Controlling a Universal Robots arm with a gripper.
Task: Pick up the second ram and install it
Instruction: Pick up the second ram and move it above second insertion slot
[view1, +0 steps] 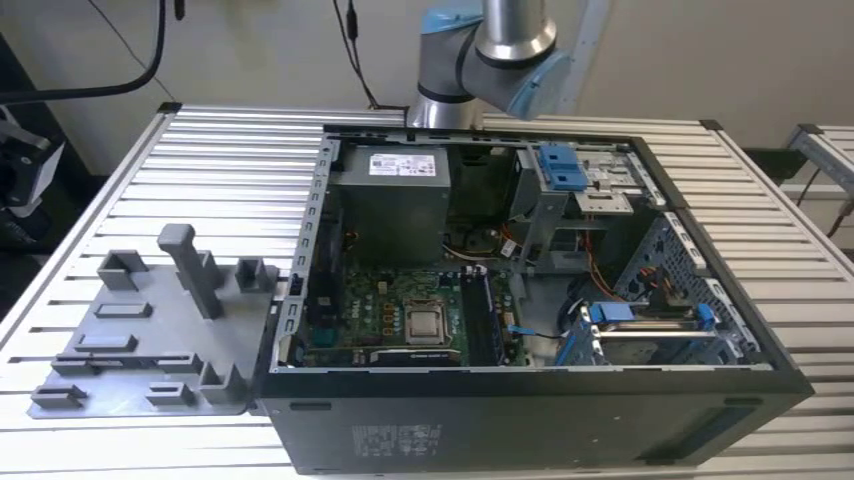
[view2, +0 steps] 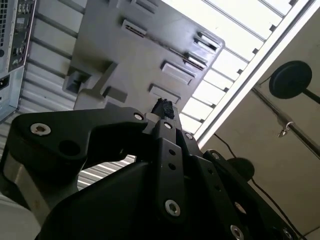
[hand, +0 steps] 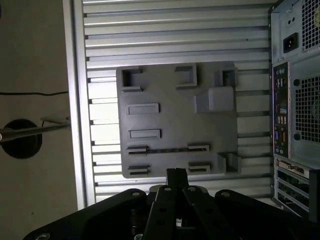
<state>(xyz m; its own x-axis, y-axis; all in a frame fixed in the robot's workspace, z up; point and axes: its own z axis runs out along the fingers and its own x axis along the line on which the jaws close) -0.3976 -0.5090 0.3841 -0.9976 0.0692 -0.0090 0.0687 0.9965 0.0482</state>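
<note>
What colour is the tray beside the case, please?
The tray is plain grey, clearest in the first wrist view.

Arm (view1: 497, 40): silver metal tube, grey joint housings w/ light-blue end caps. Gripper (hand: 176, 174): matte black throughout, flat angular link plates on a bulky black body, narrow black tips. In second wrist view, plates carry round silver screw heads (view2: 172, 207) & a larger silver pivot bolt (view2: 40, 129); silver-grey flange (view2: 15, 172) behind.

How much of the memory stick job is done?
Done: nothing I can confirm. In hand: nothing; the gripper, shut, hangs above the grey holder plate. Left: the second ram sits on edge in that plate, not picked up or installed yet.
</note>
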